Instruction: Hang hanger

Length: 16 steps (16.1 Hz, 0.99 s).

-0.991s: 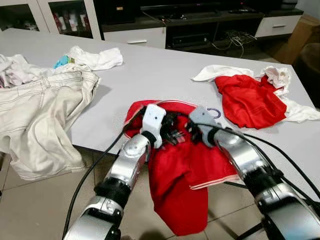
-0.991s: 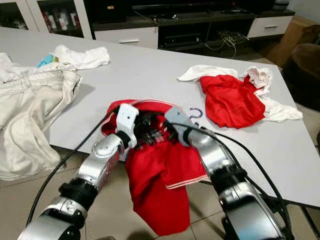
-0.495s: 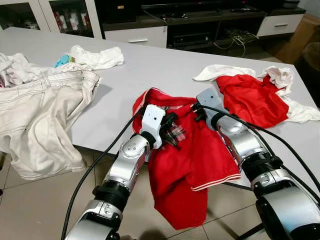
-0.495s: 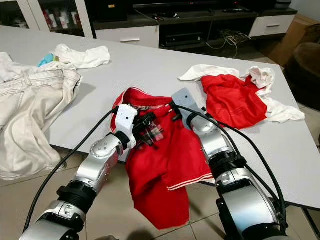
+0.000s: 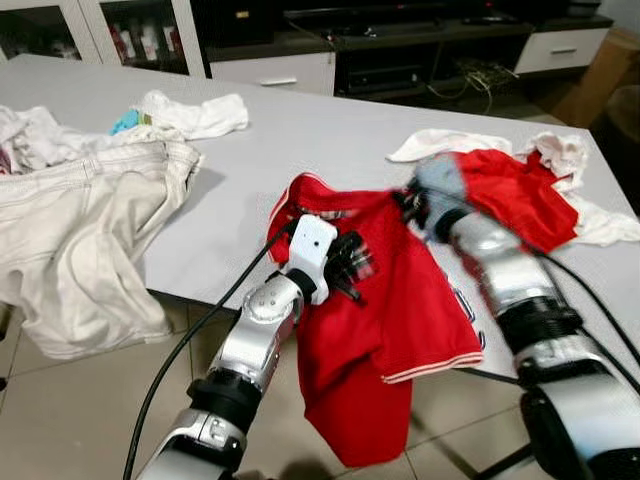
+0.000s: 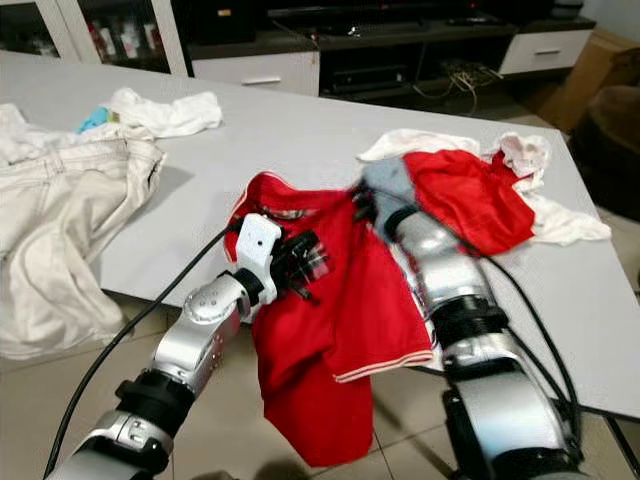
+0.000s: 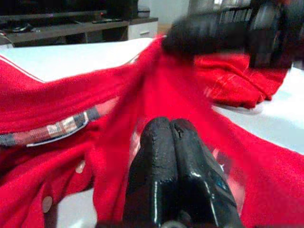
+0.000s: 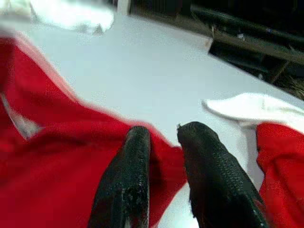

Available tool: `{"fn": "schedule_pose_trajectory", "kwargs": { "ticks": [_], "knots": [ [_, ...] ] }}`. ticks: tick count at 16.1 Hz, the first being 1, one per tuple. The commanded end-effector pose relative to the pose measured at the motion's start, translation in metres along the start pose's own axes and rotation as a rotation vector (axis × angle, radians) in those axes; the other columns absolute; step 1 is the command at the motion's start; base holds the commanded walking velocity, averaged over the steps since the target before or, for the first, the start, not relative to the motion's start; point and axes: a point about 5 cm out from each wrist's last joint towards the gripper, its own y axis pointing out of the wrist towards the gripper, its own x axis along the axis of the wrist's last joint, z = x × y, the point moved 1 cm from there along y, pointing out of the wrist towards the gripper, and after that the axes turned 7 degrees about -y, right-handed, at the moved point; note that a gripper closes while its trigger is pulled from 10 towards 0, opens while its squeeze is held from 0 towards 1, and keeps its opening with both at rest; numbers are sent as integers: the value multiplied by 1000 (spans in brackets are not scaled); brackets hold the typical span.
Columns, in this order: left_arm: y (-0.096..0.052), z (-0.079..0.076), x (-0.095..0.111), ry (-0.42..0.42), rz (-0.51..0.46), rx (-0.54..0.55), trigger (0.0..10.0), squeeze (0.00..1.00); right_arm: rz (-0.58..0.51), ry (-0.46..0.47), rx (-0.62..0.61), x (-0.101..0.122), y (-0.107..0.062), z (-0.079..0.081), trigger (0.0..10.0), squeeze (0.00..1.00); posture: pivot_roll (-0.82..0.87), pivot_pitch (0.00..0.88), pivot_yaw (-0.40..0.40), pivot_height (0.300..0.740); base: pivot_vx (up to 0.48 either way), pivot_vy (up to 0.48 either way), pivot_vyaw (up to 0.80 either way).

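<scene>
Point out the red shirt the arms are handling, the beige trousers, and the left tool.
red shirt point(image 5: 390, 330), left eye view, front panel.
beige trousers point(image 5: 70, 240), left eye view, leg fabric.
left tool point(image 7: 173, 129), left wrist view, between fingertips.

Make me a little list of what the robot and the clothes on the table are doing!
surface: grey table
main garment: red shirt with white-trimmed hem, draped over the table's near edge
left gripper: fingers shut, pinching the red shirt's fabric
right gripper: fingers slightly apart at the shirt's far edge, blurred
other clothes: second crumpled red garment on white cloth; beige trousers hanging off the table's left
hanger: cannot make out
</scene>
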Motion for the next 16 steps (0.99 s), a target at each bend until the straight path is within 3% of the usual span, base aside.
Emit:
{"fn": "schedule_pose_trajectory", "kwargs": {
  "ticks": [1, 3, 4, 7, 10, 13, 16],
  "knots": [
    [1, -5, -2, 24, 22, -23, 10000, 0, -82, 98, -21, 14, -14, -18, 10000, 0, -95, 0, 16, 740, 0, 0, 0],
    [1, -6, -4, 34, 37, -33, 10000, 0, -121, 144, -32, 19, -26, -28, 10000, 0, -101, 0, 20, 740, 0, 0, 0],
    [0, -8, -7, 41, 54, -43, 10000, 0, -142, 174, -32, 23, -39, -37, 10000, 0, -109, 0, 24, 740, 0, 0, 0],
    [0, -10, -10, 50, 71, -53, 10000, 0, -133, 162, 51, 24, -53, -36, 10000, 0, -111, 0, 26, 740, 0, 0, 0],
    [0, -10, -11, 58, 77, -53, 10000, 0, -26, 92, 364, 2, -83, -6, 10000, 0, -106, 0, 20, 740, 0, 0, 0],
    [-1, -6, -11, 48, 79, -29, 10000, 0, 99, 67, 586, -26, -112, 26, 10000, 0, -101, 0, 12, 740, 0, 0, 0],
    [0, -6, -9, 48, 74, -28, 10000, 0, 193, 38, 613, -39, -110, 40, 10000, 0, -101, 0, 13, 740, 0, 0, 0]
  ]
}}
